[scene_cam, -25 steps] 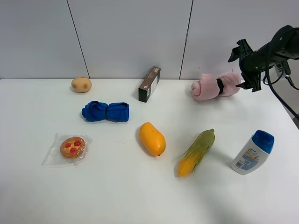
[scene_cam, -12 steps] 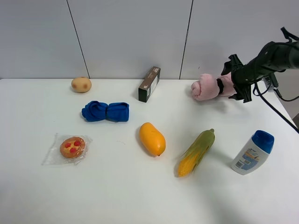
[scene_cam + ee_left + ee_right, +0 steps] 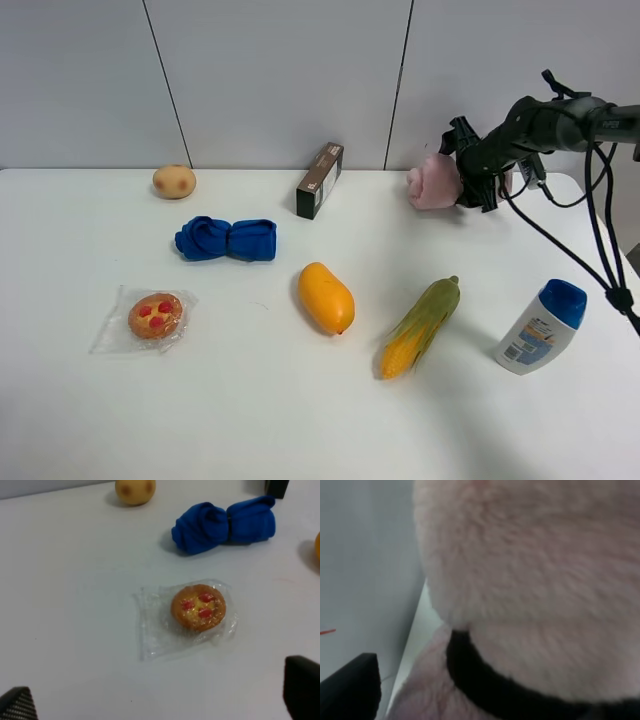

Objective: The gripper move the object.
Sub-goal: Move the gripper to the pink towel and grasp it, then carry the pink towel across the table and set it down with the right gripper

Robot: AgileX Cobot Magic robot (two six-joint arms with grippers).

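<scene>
The fluffy pink rolled towel (image 3: pixel 432 182) lies at the back right of the white table, next to the wall. My right gripper (image 3: pixel 470 170) reaches over its middle from the right, covering the black band and hiding the towel's right half. In the right wrist view the towel (image 3: pixel 530 580) fills the picture, with its black band (image 3: pixel 485 680) close below. One black fingertip (image 3: pixel 350 685) stands apart beside it, so the jaws are open around the towel. My left gripper (image 3: pixel 159 692) is open and empty above a wrapped tart (image 3: pixel 199 607).
A blue rolled cloth (image 3: pixel 226 239), an orange mango (image 3: pixel 326 297), a corn cob (image 3: pixel 420 325) and a white bottle with a blue cap (image 3: pixel 541 326) lie in front. A brown box (image 3: pixel 320 180) and a potato (image 3: pixel 174 181) stand at the back.
My right gripper has moved left from beside the towel's right end to over its middle band. The towel has shifted slightly left.
</scene>
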